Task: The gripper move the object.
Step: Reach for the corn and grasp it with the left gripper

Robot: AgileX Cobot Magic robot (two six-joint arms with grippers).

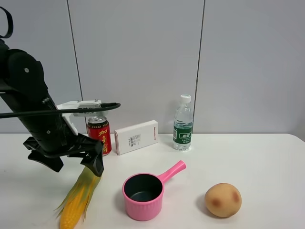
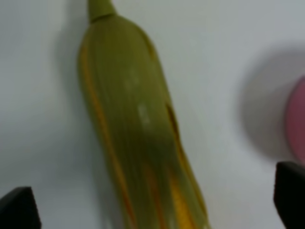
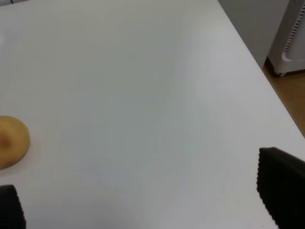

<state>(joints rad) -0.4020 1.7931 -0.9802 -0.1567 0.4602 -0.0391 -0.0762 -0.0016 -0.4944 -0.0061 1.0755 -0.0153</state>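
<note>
Poised over the corn: the left gripper (image 1: pixel 93 164) hangs spread open above the corn cob (image 1: pixel 78 200), which lies at the front left of the tabletop (image 1: pixel 267 157).
From where I stand the cob's long axis runs from under the gripper toward the front edge, slanting a little left, greener husk by the fingers (image 2: pixel 16 210), yellower end nearest the edge. It passes between the fingers, touching neither, so I'd judge a straight drop and squeeze across its width. The right gripper (image 3: pixel 145 200), also spread open, sits far off near the potato (image 1: pixel 223 200); the left arm is nearer.
</note>
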